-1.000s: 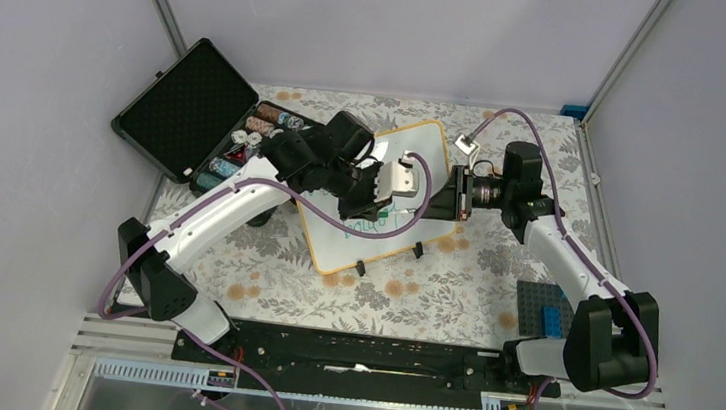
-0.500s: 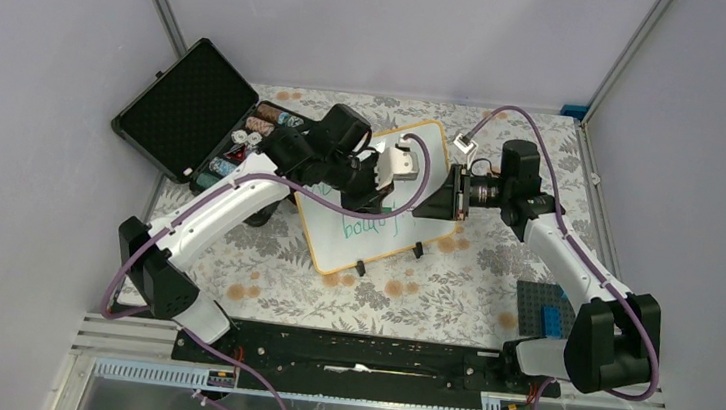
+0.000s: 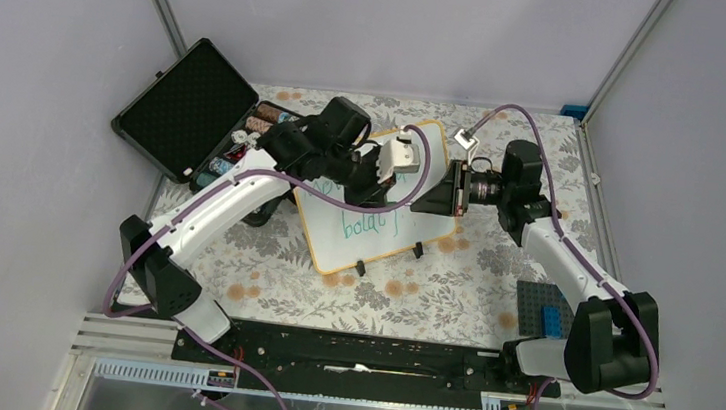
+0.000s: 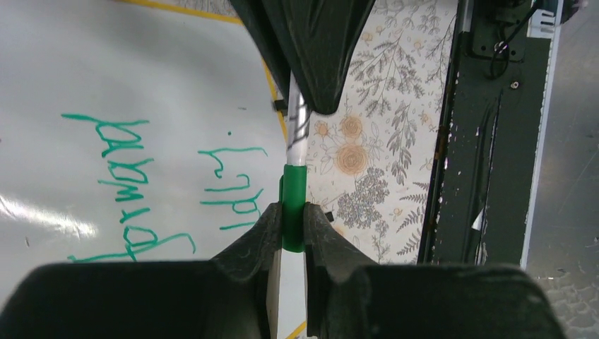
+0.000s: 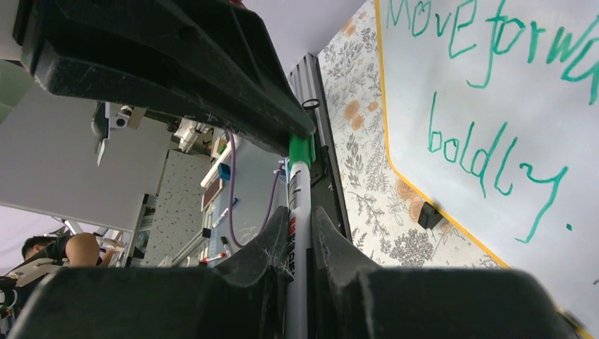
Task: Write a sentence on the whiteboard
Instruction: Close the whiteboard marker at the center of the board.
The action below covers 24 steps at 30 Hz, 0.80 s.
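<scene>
The whiteboard point(image 3: 350, 249) lies tilted on the flowered table, orange-yellow rim around it. The sentence point(image 5: 487, 152) in green reads "Move forward boldly." in two lines; part shows in the left wrist view point(image 4: 127, 183) and the top view point(image 3: 365, 227). My left gripper point(image 4: 292, 212) is shut on the marker's green cap point(image 4: 293, 205). My right gripper point(image 5: 299, 215) is shut on the white marker barrel point(image 5: 298, 205). The cap point(image 5: 301, 148) sits on the barrel's end. The two grippers, left point(image 3: 395, 168) and right point(image 3: 432, 198), meet tip to tip above the board's right half.
A black foam-lined case point(image 3: 182, 107) with thread spools stands open at the back left. Two black clip feet point(image 3: 360, 267) sit on the board's near rim. A grey plate with a blue brick point(image 3: 545, 308) lies at the right. A black rail point(image 3: 355, 350) runs along the near edge.
My left gripper has moved slightly up and back. The right arm has barely moved.
</scene>
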Each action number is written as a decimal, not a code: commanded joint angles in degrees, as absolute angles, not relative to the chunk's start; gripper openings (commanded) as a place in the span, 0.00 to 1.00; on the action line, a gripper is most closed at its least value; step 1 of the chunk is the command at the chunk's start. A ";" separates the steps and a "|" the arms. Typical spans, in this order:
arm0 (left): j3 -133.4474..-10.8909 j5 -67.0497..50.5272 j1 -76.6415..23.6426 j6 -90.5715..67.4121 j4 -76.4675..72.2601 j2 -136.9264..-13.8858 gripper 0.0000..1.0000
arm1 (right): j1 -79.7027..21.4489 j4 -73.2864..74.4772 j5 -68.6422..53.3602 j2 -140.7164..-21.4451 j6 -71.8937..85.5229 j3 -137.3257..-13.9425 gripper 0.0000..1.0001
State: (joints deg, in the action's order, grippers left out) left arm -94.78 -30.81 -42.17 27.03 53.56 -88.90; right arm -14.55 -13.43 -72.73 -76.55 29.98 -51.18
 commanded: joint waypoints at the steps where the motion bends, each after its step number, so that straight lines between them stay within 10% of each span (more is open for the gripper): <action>1: -99.57 -35.90 -43.60 26.24 46.78 -89.80 0.00 | -17.26 -20.52 -72.63 -76.91 34.08 -51.39 0.00; 12: -102.37 -34.27 -46.02 25.97 47.10 -91.52 0.00 | -20.93 -17.17 -72.32 -78.72 32.03 -52.17 0.00; 24: -102.95 -38.03 -42.90 26.11 50.29 -88.08 0.50 | -20.78 -23.58 -73.31 -80.42 38.73 -53.23 0.00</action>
State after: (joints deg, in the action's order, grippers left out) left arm -99.77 -32.99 -44.05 25.85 52.84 -90.98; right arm -20.69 -18.41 -72.66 -79.75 35.33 -50.94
